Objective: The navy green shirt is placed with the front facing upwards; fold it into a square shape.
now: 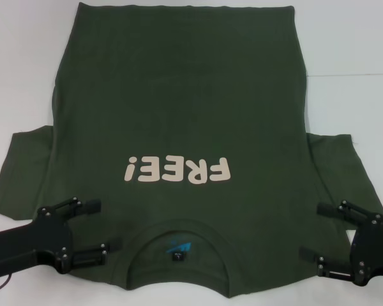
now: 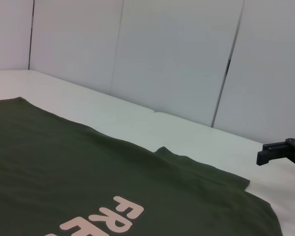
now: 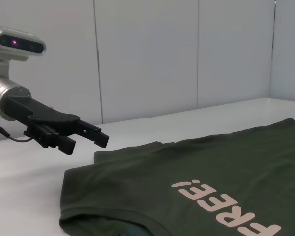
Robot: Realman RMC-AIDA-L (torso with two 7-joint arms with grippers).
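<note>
The green shirt [image 3: 196, 182] lies flat on the white tabletop [image 3: 29, 196]. The left hand [image 3: 91, 136] hovers open above its shoulder area.

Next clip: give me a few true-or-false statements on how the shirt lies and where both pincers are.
1. The shirt lies flat with its lettering facing up. True.
2. The collar points away from the robot. False: it lies at the near edge, closest to the robot.
3. The left pincer is open over the shoulder area. True.
4. The right pincer is shut on a sleeve. False: it is open, beside the collar end, holding nothing.
5. The shirt is already folded square. False: both sleeves are spread out.
</note>
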